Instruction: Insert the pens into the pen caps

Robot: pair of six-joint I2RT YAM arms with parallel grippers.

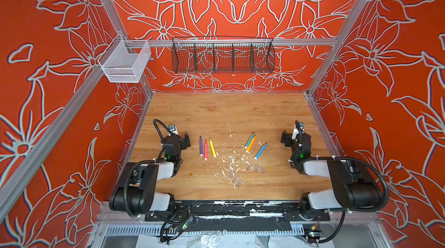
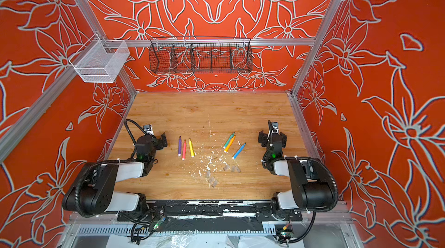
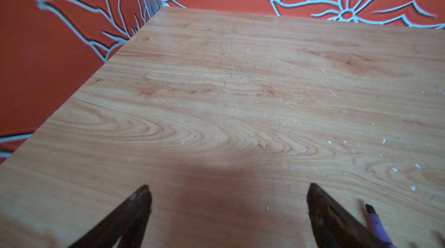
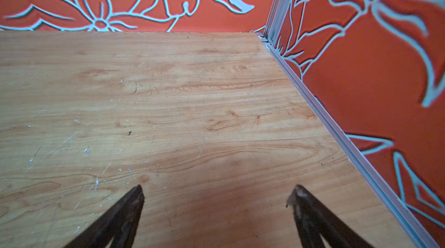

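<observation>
**1. Work surface.** The light wooden tabletop [image 1: 216,114] carries every task item. White debris flecks [image 1: 231,160] are scattered over its middle, spreading toward the near edge.

**2. Pens.** All lie flat and uncapped.
- Left of centre, the slim purple marker pen [image 1: 201,146], the slim pink marker pen [image 1: 206,150] and the slim yellow marker pen [image 1: 212,148] lie side by side, close but apart. Their coloured tips point to the far edge and their white ends to the near edge.
- Right of centre, the slim green marker pen [image 1: 249,140] and the slim orange marker pen [image 1: 251,143] lie tilted, tips toward the far right corner, apparently touching.
- The slim blue marker pen [image 1: 260,151] lies at the same tilt, apart from that pair, on the right-edge side.

**3. Caps.** All are small, clear, stubby plastic tubes.
- A cluster of three caps [image 1: 255,168] lies just beside the blue marker pen's white end, on its near-edge side.
- A row of three caps [image 1: 235,179] runs out of the debris toward the near edge, at about mid-width.

**4. Grippers.**
- The left gripper [image 3: 228,190] stands near the left edge. Its jaws are spread wide and grasp nothing. In the left wrist view, the purple marker pen's tip lies just outside one finger.
- The right gripper [image 4: 218,191] stands near the right edge, apart from the blue marker pen. Its jaws are spread wide over bare wood and grasp nothing.
</observation>
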